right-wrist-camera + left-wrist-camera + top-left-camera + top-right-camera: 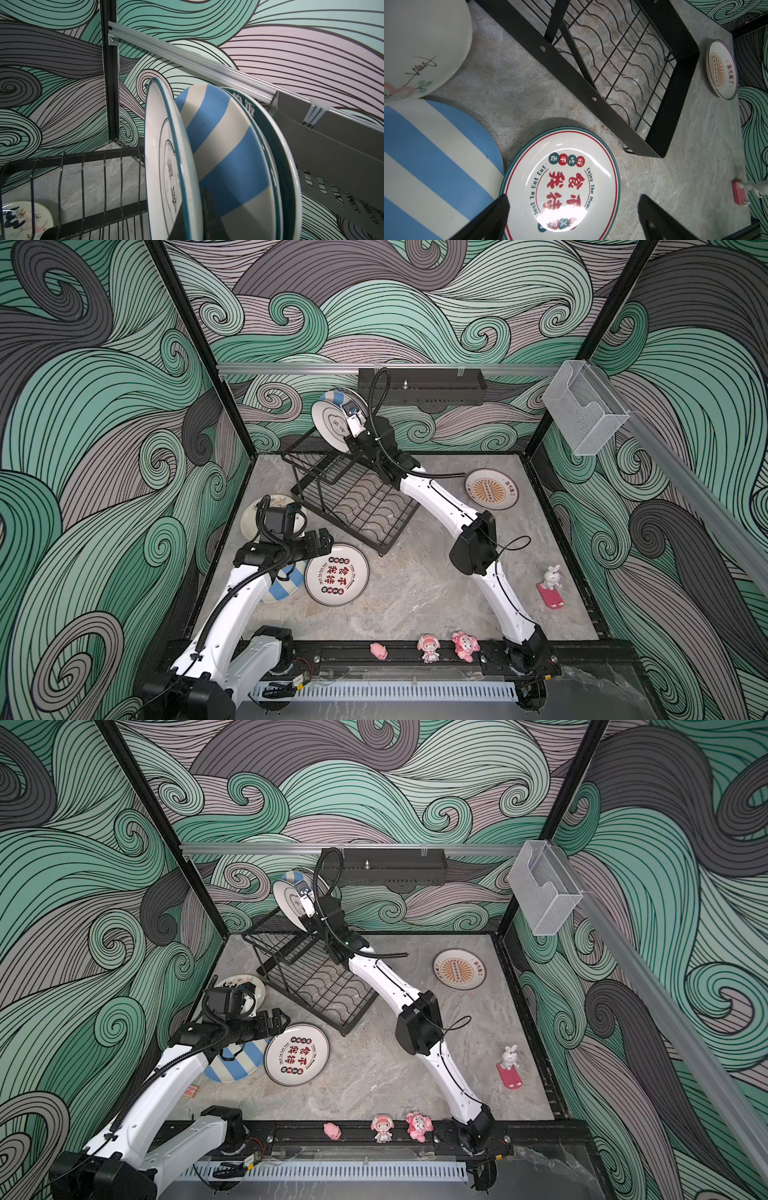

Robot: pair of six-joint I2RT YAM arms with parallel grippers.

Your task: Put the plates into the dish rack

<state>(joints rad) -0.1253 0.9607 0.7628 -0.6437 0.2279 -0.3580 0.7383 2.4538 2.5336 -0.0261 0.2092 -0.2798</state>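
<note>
Right gripper: we see the right gripper (353,423) clenched on the rim of the teal-rimmed plate (330,423) and holding it upright over the raised tier of the dish rack (675,93).
Rack place: it stands toward the far left corner of the worktop (415,593).
Already in the slots: a striped plate (224,155) and a dark-teal plate (286,166) stand on edge just behind the held one.
Left gripper: the left gripper (571,220) is released, with its jaws wide apart, and hovers above the characters plate (336,574), which lies flat left of the middle.
Other plates: a second blue-striped plate (284,587) lies partly under the left arm, the floral plate (257,516) is at the left edge, and the sunburst plate (491,489) is near the far right corner.
Handling: we judge the plates stiff, glazed and slippery, rather heavy for a pinch, and easy to chip against the wires.
Where to hold: we think the rim is the only good place. A flat plate may need its rim lifted first.
Risk: we think the held plate can swing or slip if the pinch is off its centre line.
</note>
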